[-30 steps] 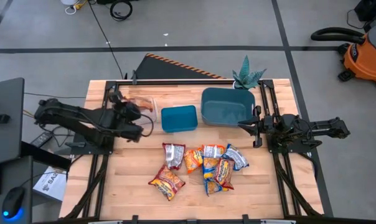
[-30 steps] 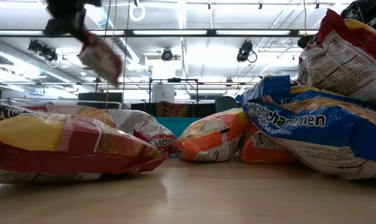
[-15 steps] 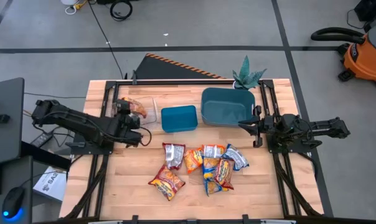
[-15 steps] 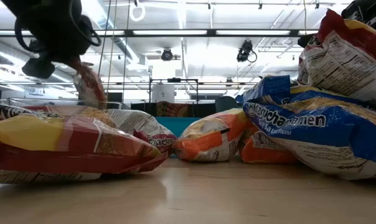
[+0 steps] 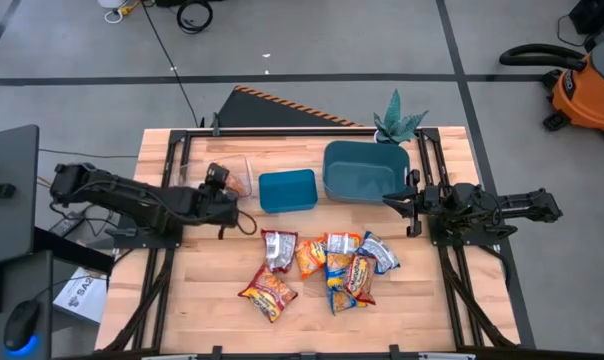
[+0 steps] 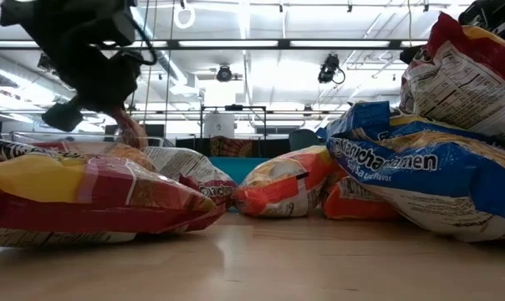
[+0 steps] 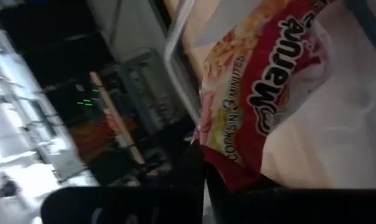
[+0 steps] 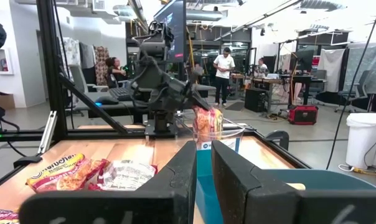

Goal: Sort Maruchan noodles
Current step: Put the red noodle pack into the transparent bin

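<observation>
The slatted wooden bench [image 5: 212, 300] is being shared by a deep teal bin [image 5: 365, 170], a flat teal bin [image 5: 287, 190] and a clear box [image 5: 244, 172]. Crinkly noodle packets [image 5: 322, 265] are piled at six o'clock. The left tool [image 5: 225, 181], further down than earlier, is clamped on a glossy red packet [image 7: 256, 93] being lowered into the box. The right tool [image 5: 390, 200] is parked at three o'clock, fingers nearly together, nothing held.

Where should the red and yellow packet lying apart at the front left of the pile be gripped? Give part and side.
Probably its left end seam, coming straight down from above. The red and yellow packet lies flat on the table, apart from the pile, with bare wood around that end, so the fingers can straddle the thin edge without snagging a neighbour.
</observation>
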{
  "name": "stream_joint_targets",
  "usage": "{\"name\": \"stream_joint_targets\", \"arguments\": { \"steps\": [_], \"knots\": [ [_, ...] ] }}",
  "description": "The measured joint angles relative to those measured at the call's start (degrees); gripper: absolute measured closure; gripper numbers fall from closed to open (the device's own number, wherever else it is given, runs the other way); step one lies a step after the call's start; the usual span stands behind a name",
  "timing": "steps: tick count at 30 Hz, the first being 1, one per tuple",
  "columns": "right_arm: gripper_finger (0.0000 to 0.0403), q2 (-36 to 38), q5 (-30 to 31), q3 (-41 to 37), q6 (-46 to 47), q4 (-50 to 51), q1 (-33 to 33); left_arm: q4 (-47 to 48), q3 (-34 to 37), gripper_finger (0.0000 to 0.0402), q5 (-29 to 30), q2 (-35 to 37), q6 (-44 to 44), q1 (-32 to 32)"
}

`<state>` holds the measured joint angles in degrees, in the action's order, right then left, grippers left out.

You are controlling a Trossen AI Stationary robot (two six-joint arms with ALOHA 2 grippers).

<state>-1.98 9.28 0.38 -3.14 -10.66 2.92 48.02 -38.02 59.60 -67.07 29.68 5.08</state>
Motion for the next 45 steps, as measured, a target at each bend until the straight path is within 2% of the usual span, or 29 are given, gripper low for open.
{"name": "stream_joint_targets", "arguments": {
  "steps": [4,8,10,14,16,20,22,25,28,31,33,38,41,45],
  "knots": [
    [0.0348,0.0,0.0,-0.01,0.0,0.01,0.0,-1.53,0.0,0.038,-2.93,0.0,0.2,-2.27],
    [0.0348,0.0,0.0,-0.01,0.0,0.01,0.0,-1.7,0.0,0.0338,-3.16,0.0,1.48,-2.71],
    [0.0348,0.0,0.0,0.0,0.0,0.0,0.0,-1.66,0.0,0.0311,-2.49,0.0,1.28,-2.6],
    [0.0348,0.0,0.0,-0.02,0.0,0.01,0.0,2.66,-2.38,0.0265,3.1,0.0,-0.8,-1.43],
    [0.0348,0.0,0.0,-0.01,0.0,0.0,0.0,6.29,-5.31,0.0252,2.3,0.0,-2.62,-0.89],
    [0.0348,0.0,0.0,0.0,0.0,0.0,0.0,13.5,-13.21,0.0247,-4.25,0.0,-10.11,-0.69],
    [0.0348,0.0,0.0,0.0,0.0,0.0,0.0,15.89,-17.27,0.0247,-9.66,0.0,-15.08,-0.74],
    [0.0348,0.0,0.0,0.0,0.0,0.02,0.0,15.24,-22.12,0.0246,-23.49,0.0,-24.69,-0.74],
    [0.0348,0.0,0.0,-0.01,0.0,0.01,0.0,10.28,-23.29,0.0246,-39.66,0.04,-33.2,-0.15],
    [0.0348,0.0,0.0,-0.01,0.0,0.02,0.0,4.41,-21.33,0.0246,-49.39,-0.01,-40.33,2.9],
    [0.0348,0.0,0.0,0.0,0.0,0.0,0.0,1.28,-19.36,0.0246,-51.52,-0.02,-44.55,6.04],
    [0.0348,0.0,0.0,-0.01,0.0,0.02,0.0,-7.23,-12.95,0.0246,-50.51,-0.04,-52.86,12.52],
    [0.0348,0.0,0.0,0.0,0.0,0.0,0.0,-11.58,-9.56,0.0246,-46.52,-0.6,-57.51,14.53],
    [0.0348,0.02,0.0,0.0,0.0,0.02,0.0,-15.25,-8.19,0.0246,-47.07,-4.61,-59.09,14.76]
  ]
}}
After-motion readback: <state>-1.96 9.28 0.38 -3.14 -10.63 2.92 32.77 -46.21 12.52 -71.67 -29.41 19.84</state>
